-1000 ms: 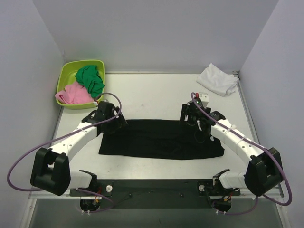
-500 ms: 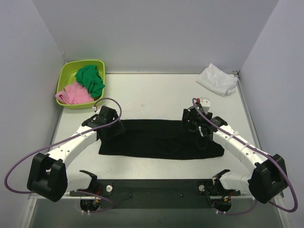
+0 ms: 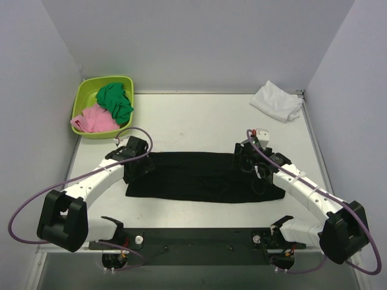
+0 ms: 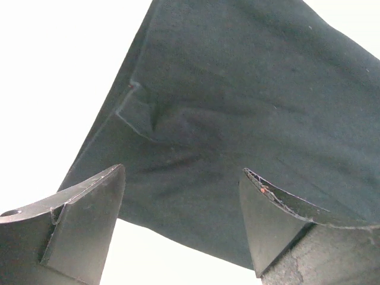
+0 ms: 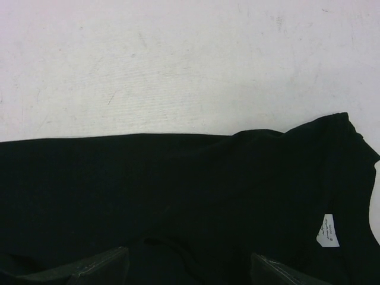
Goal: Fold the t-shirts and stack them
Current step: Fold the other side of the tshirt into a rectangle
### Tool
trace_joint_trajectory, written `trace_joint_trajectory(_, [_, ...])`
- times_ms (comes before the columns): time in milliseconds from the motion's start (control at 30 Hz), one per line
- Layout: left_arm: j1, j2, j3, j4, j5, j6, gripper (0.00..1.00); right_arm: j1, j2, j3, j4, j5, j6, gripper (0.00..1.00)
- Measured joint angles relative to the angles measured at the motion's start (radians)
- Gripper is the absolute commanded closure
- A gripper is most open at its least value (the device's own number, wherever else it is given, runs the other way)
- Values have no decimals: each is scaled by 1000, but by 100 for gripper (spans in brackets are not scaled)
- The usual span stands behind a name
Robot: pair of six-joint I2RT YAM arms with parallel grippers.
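Centre frame: black t-shirt (image 3: 205, 176) lying as a flat folded band; it should handle as limp, light cloth, likely to sag, best pinched at an end corner; left gripper (image 4: 181, 178) and right gripper (image 5: 187, 261) hang over its two ends, jaws apart, holding nothing. Count: one black shirt; one white t-shirt (image 3: 277, 101), bunched at upper right.

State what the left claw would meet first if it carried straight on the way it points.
Most likely the large black cloth t-shirt, directly ahead of the open left claw; depth is unclear.
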Motion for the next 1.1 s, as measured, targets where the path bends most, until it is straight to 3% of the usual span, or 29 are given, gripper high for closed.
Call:
trace_joint_trajectory(400, [138, 78, 0, 46, 36, -5, 33, 5, -41, -28, 3, 6, -13, 17])
trace_joint_trajectory(533, [150, 90, 0, 68, 56, -7, 57, 5, -41, -41, 4, 7, -18, 17])
trace_joint_trajectory(600, [158, 92, -1, 80, 66, -8, 61, 5, -40, -45, 8, 7, -18, 18])
trace_joint_trajectory(667, [165, 95, -2, 93, 72, -6, 73, 5, -40, -49, 8, 7, -18, 17])
trace_joint_trajectory(700, [168, 97, -3, 98, 76, -6, 81, 5, -40, -51, 8, 7, -18, 17])
trace_joint_trajectory(733, [171, 98, -5, 104, 79, -3, 100, 5, -40, -53, 8, 7, -18, 17])
trace_joint_trajectory(1100, [187, 101, 2, 103, 77, 24, 100, 5, -40, -62, 15, 6, -18, 17])
